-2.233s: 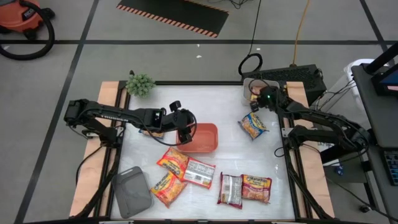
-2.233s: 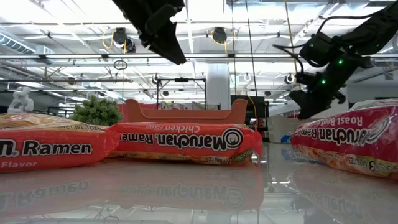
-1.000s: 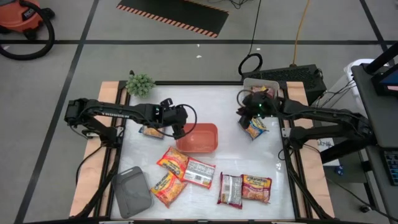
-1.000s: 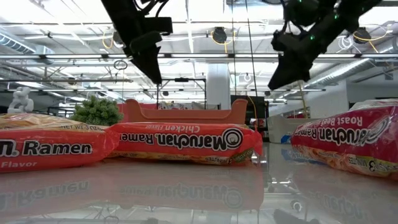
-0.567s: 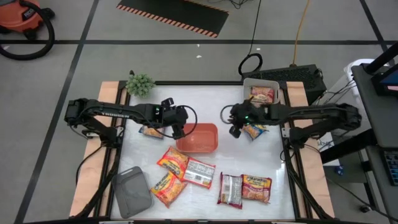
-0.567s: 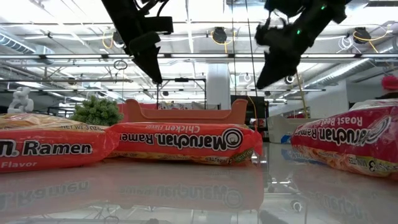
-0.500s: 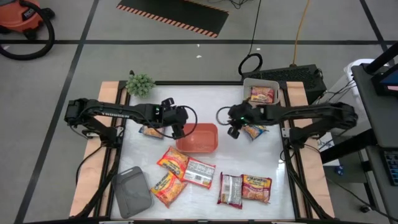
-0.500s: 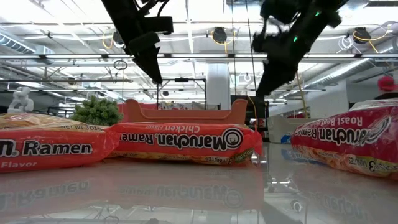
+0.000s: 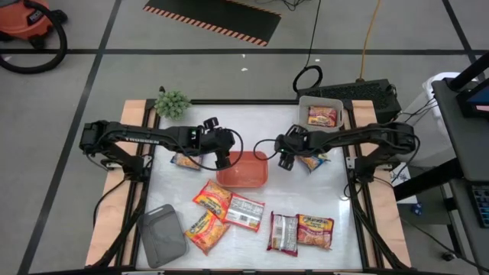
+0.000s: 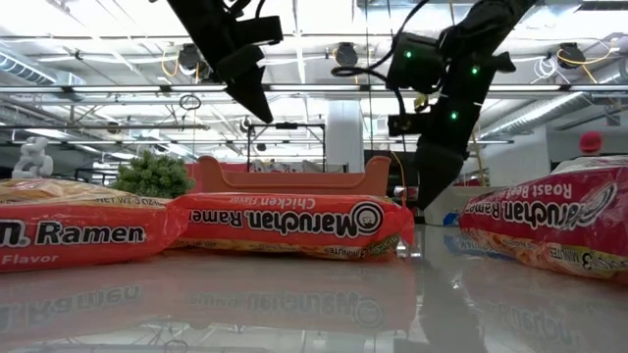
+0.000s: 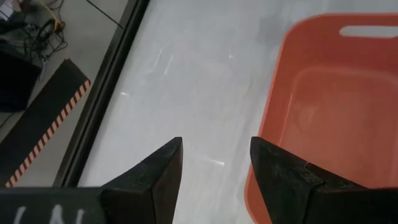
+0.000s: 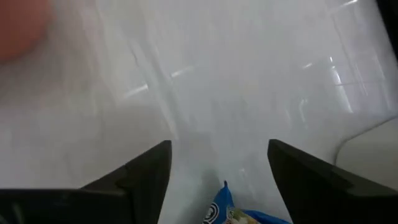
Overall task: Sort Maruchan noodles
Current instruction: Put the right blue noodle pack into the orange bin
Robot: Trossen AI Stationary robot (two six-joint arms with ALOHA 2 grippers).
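The left gripper (image 9: 222, 158) hangs above the white table (image 9: 267, 122) at the far left corner of the shallow orange-red plastic tray (image 9: 244, 169), its two dark fingers (image 11: 152, 174) spread apart with nothing between them; the left wrist view shows bare table in the gap and the tray's rim just beside one finger. The right gripper (image 9: 286, 160) hovers just right of the same tray, its fingers (image 12: 140, 168) also held wide and empty, with the tip of a blue-yellow crinkly Maruchan packet (image 9: 311, 159) showing close to them; that packet lies on the table immediately right of the gripper. A red-pink packet (image 9: 322, 116) sits inside the clear rectangular tray (image 9: 302, 104) at the far right corner. Another packet (image 9: 186, 161), mostly hidden under the left arm, lies left of the orange-red tray. Near the front edge lie five more: two orange-yellow packets (image 9: 212, 198) (image 9: 204, 229), a white-backed one (image 9: 244, 211), a second white-backed one (image 9: 284, 233) and a red-pink one (image 9: 315, 230) beside it. A flat grey tray (image 9: 162, 236) rests at the near left corner, and a small green plant (image 9: 172, 102) stands at the far left corner.
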